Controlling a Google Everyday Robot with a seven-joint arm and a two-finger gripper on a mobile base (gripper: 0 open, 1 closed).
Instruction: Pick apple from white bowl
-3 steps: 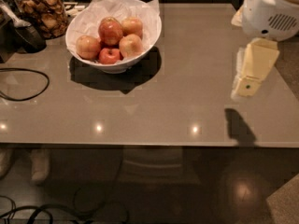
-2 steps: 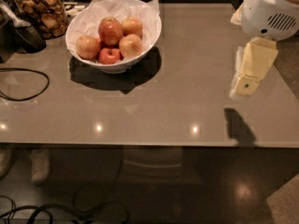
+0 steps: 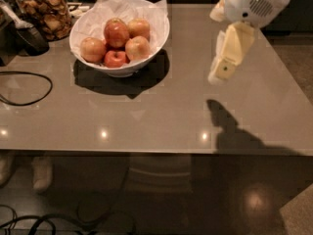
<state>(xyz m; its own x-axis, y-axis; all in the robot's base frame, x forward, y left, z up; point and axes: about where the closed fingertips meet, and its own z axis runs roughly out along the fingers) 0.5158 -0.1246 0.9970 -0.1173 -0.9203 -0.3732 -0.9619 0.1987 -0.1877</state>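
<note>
Currently the gripper (image 3: 218, 75) hangs tip-down above the right side of the table (image 3: 161, 116); it is spread wide open. Well off to its left sits the white bowl (image 3: 128, 71). The apple (image 3: 138, 48) lies on the bowl's near side to the gripper, seemingly touching its neighbours.

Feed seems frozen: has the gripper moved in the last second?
Yes. The gripper has shifted left toward the bowl, which has stayed put; it hangs above the table.
</note>
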